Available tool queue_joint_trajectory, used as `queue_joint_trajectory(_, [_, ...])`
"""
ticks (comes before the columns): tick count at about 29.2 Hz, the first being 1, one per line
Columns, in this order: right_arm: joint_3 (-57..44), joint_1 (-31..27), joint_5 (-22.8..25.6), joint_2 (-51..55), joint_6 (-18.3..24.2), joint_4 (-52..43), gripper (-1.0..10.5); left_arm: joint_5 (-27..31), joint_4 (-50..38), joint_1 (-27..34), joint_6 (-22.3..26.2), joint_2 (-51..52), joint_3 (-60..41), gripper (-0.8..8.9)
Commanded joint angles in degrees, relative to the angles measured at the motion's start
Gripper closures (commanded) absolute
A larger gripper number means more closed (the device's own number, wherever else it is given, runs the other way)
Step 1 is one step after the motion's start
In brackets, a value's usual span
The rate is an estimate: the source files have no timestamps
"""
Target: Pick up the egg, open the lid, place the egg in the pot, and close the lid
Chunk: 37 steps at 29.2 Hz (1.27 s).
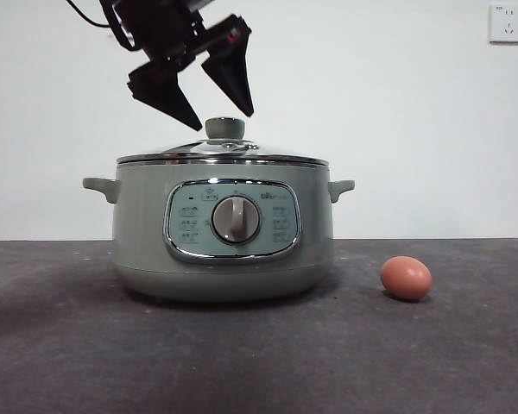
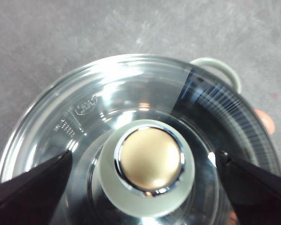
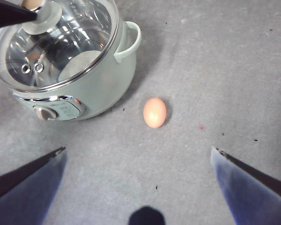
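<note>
The pale sage-green pot (image 1: 224,250) stands on the table with the glass lid (image 1: 242,155) resting shut on it. My left gripper (image 1: 222,121) hangs open just above the lid's knob (image 2: 150,159), one jaw on either side and neither touching it. The reddish-brown egg (image 1: 406,278) lies on the table beside the pot, on the right in the front view. My right gripper (image 3: 138,149) is open and empty, high over the table, with the egg (image 3: 154,112) and the pot (image 3: 103,89) below it. One jaw of the left gripper also shows in the right wrist view by the knob.
The tabletop (image 1: 259,362) is dark grey and speckled. A white wall stands behind it, with a socket (image 1: 508,23) at the upper right. The pot's side handle (image 2: 222,70) sticks out toward the egg (image 2: 267,121).
</note>
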<state>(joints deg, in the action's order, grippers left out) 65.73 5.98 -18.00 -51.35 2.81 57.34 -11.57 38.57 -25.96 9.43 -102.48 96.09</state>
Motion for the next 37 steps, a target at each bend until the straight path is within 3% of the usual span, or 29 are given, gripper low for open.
queue_joint_trajectory(1, [0.13, 0.04, -0.02, -0.26, 0.24, -0.28, 4.1, -0.15, -0.7, -0.26, 0.66, -1.22, 0.15, 1.58])
queue_joint_trajectory(5, [0.13, 0.04, -0.02, -0.68, 0.26, -0.37, 4.1, -0.15, -0.79, -0.26, 0.02, -1.79, 0.13, 1.73])
queue_joint_trajectory(8, [0.13, 0.04, -0.02, -0.68, 0.28, -0.39, 4.1, -0.42, -0.76, -0.26, -0.15, -1.79, 0.13, 3.15])
queue_joint_trajectory(18, [0.13, 0.04, 0.0, -0.68, 0.26, -0.7, 4.1, -1.05, -0.59, -0.96, -0.46, -1.79, 0.11, 3.21])
queue_joint_trajectory(21, [0.13, 0.04, 0.0, -0.68, 0.26, -0.7, 4.1, -1.05, -0.22, -0.96, -0.46, -1.79, 0.11, 4.15])
queue_joint_trajectory(31, [0.13, 0.04, 0.0, -0.68, 0.26, -0.7, 4.1, -0.81, 0.81, -0.98, -0.9, -3.52, 0.11, 4.16])
queue_joint_trajectory(37, [0.13, 0.04, 0.02, -0.68, 0.26, -0.72, 4.1, -0.85, 1.33, -0.98, -1.9, -3.5, 0.11, 6.71])
